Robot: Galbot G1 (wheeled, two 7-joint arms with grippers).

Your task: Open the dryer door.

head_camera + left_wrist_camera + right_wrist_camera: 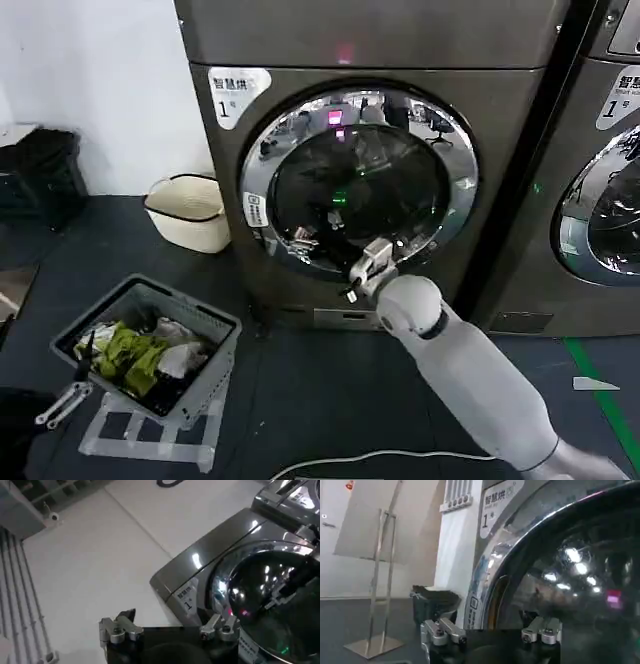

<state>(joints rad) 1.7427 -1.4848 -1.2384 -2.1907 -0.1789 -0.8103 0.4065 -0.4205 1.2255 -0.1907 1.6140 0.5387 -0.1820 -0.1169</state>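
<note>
The dryer [300,50] is a dark grey-bronze front-loader with a white "1" label [236,92] and a pink light [345,52]. Its dryer door [262,190], a wide chrome ring around dark domed glass, looks shut against the front. My right gripper [362,272] is at the lower part of the ring, open, its fingers spread close to the chrome. In the right wrist view this gripper [490,630] faces the ring's edge [492,565] and the dark glass [570,595]. My left gripper [62,400] hangs low at the left, open, and in its wrist view [169,629] the dryer door [270,595] is close by on the right.
A grey laundry basket [215,330] holding clothes stands on the floor front left. A cream basket [190,215] sits by the dryer's left side, with a black crate [40,175] further left. A matching machine [600,180] adjoins on the right. A white cable [380,458] lies on the floor.
</note>
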